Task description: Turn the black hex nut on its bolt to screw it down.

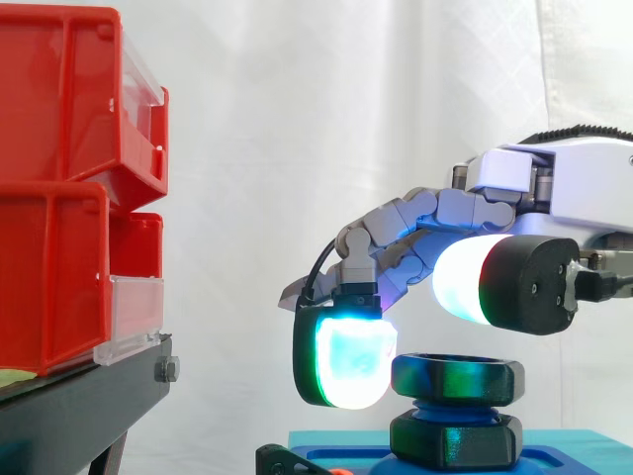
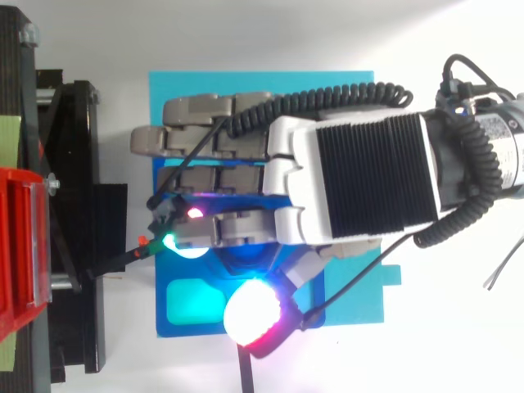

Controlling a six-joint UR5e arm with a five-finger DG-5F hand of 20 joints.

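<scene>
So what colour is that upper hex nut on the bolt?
Black: the hex nut shows best in the side view.

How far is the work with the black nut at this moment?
Done: the hand is placed at the black hex nut. In hand: one glowing fingertip stands beside the nut, the thumb above it, no grip yet. Left: blue thread shows between the nut and the lower black hex piece, so screwing down remains.

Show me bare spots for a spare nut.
Free: white table at the top view's lower right, beside the blue plate; also the strip along the plate's top edge. Crowded: under the hand around the black hex nut, and left, against the black stand.
</scene>
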